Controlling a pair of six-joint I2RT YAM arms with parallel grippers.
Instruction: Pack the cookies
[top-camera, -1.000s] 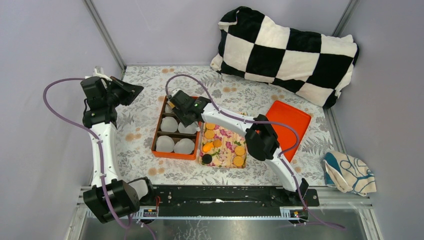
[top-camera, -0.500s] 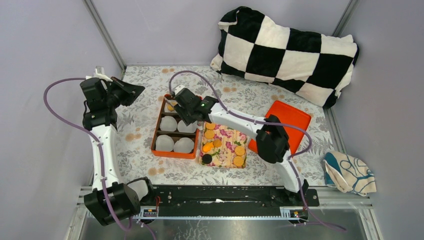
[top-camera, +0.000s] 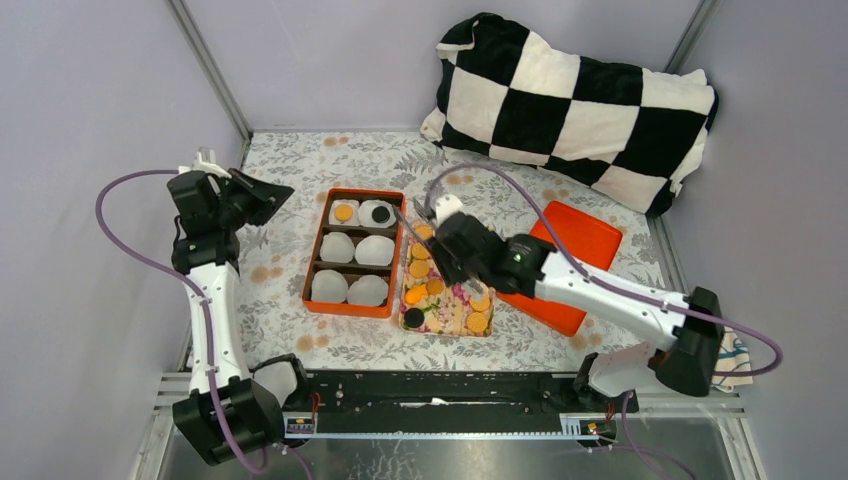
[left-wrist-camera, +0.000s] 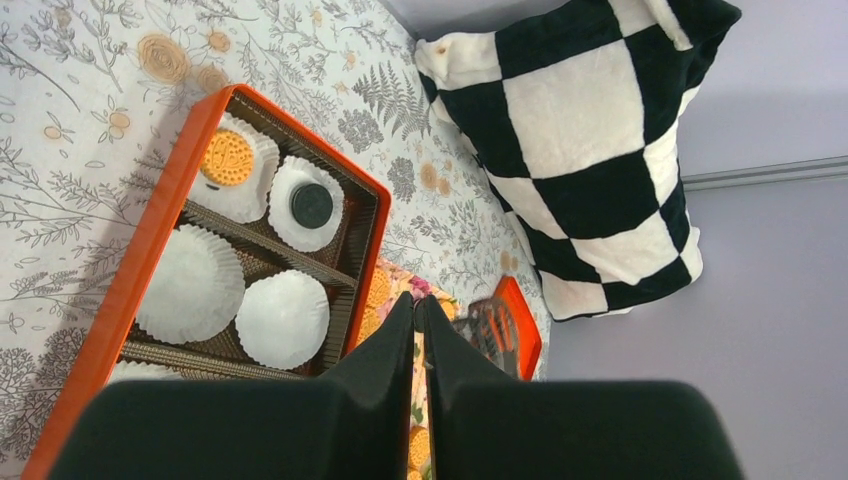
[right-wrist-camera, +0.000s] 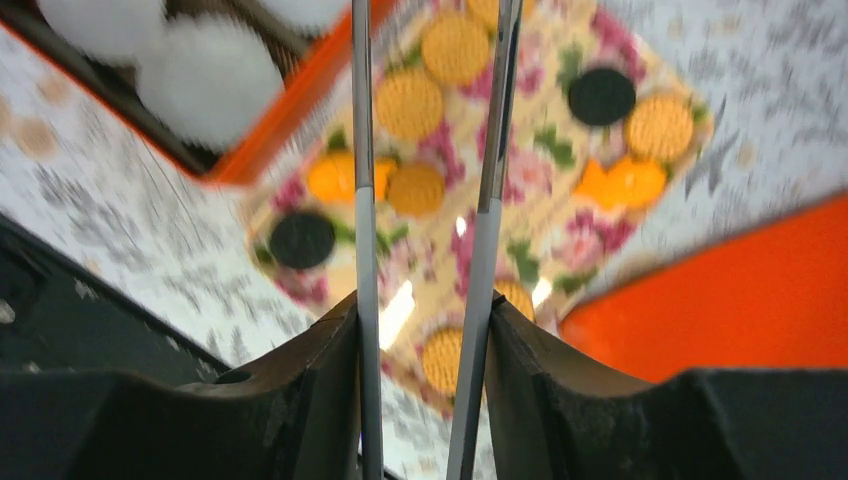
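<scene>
Now the right gripper (right-wrist-camera: 432, 40) hangs released over the floral tray (top-camera: 452, 312) just right of the orange box (top-camera: 345, 311), thin blades apart on nothing, though its view is smeared and the blade tips run off the top edge. Most cookies (top-camera: 418, 269) lie on that tray, its far end covered by the arm; one golden cookie (top-camera: 343, 212) and one black cookie (top-camera: 380, 213) sit in paper cups (top-camera: 338, 248) in the box's far row. Left of the box, the left gripper (left-wrist-camera: 415, 308) is clenched, empty.

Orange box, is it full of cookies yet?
Not full. In the box, one cup holds a golden cookie, one a black cookie; the other four cups are empty.
</scene>
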